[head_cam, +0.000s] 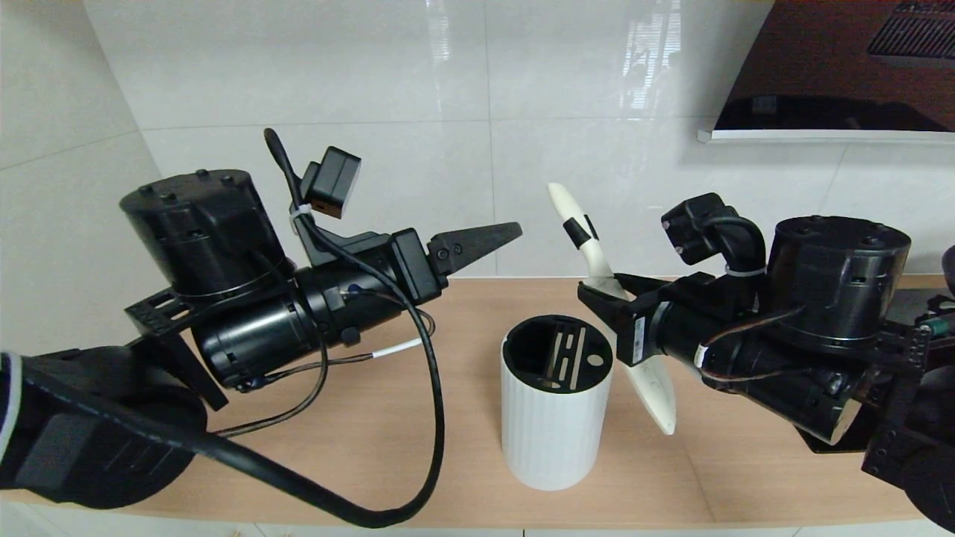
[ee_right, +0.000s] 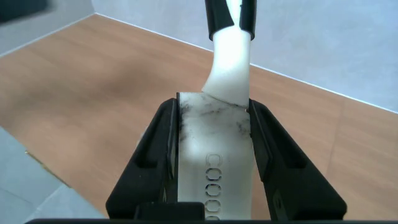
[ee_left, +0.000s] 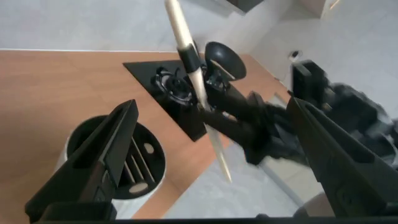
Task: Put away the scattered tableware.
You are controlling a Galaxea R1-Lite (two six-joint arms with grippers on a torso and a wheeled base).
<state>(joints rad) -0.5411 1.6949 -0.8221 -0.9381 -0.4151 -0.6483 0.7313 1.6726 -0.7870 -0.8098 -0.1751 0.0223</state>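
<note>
Gripping white knife (head_cam: 659, 397), blade down just right of the holder (head_cam: 556, 432): our right tool (head_cam: 608, 292). Left tool (head_cam: 496, 235) spread wide, up-left of it.

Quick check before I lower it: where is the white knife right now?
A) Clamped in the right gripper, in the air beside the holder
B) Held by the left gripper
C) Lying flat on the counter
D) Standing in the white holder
A: the right gripper is shut on the white knife, whose blade points down alongside the white holder, outside its rim and clear of the counter.
</note>
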